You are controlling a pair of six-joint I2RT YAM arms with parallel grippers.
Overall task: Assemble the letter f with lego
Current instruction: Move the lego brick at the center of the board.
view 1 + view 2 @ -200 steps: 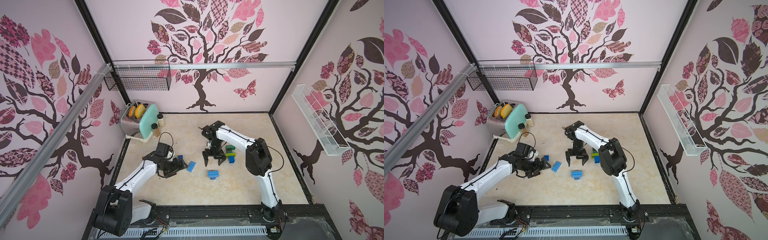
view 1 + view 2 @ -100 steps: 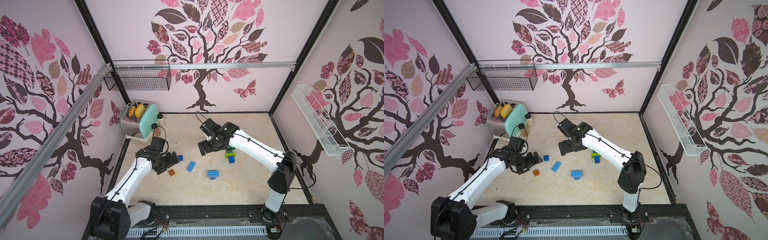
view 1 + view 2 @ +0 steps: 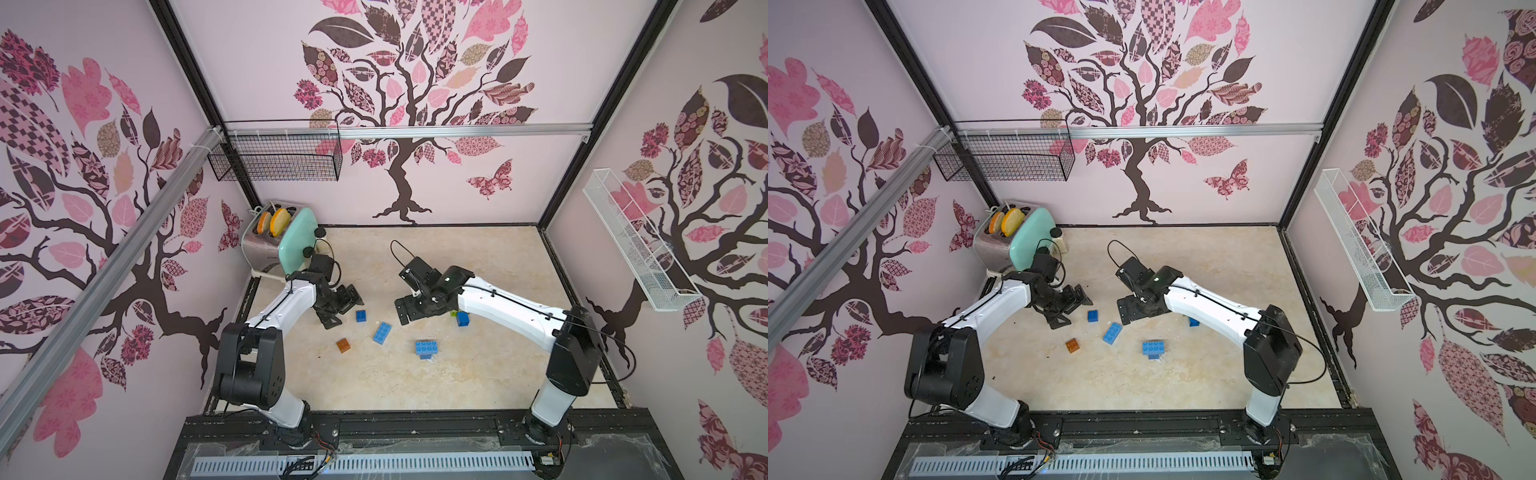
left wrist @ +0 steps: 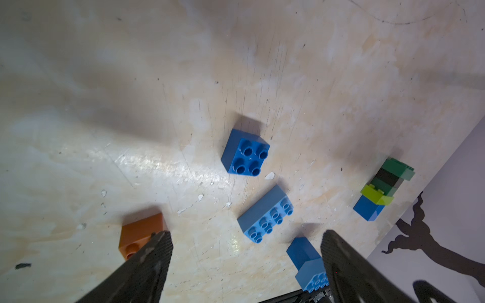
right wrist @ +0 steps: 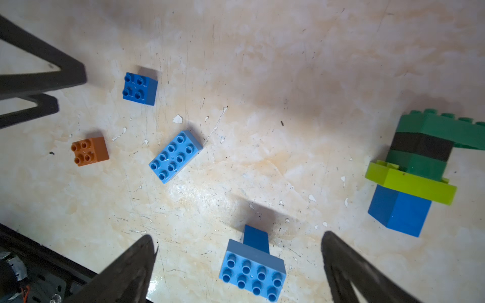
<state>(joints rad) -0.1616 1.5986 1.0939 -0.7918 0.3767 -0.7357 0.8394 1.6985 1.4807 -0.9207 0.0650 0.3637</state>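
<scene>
both grippers empty. left gripper [image 3: 348, 311]: jaws spread wide, nothing between them, over the table [image 3: 478, 374] just beside the blue 2x2 brick [image 3: 361, 316]. right gripper [image 3: 400, 311]: also spread wide, holding nothing, facing the left one across the loose bricks.

lego, all on the table:
- blue 2x2 brick: studs up, nearest the left gripper, touching no other brick.
- light blue 2x4 brick [image 3: 382, 333]: studs up, lying on a diagonal, near the blue 2x2 but apart from it, roughly between the two grippers in both top views.
- brown 2x2 brick [image 3: 343, 345]: studs up, on its own, toward the robot base from the left gripper.
- small stack [image 3: 426, 348]: a light blue 2x4 pressed onto a darker blue brick, studs up. in the right wrist view it sits in the gap between the fingers [image 5: 131, 267] and touches neither.
- tall stack [image 5: 414, 168]: blue brick, lime green plate wider than the blue, dark green, black, then a long dark green brick overhanging one side. it looks to lie on its side, not certain. in both top views the right arm [image 3: 507, 307] covers most of it and only the blue end shows.

rest of the cell: toaster [image 3: 266, 249] with two bread slices [image 3: 274, 222] in the back left corner, black wire basket [image 3: 274, 160] on the back wall, white wire shelf [image 3: 636, 245] on the right wall.
</scene>
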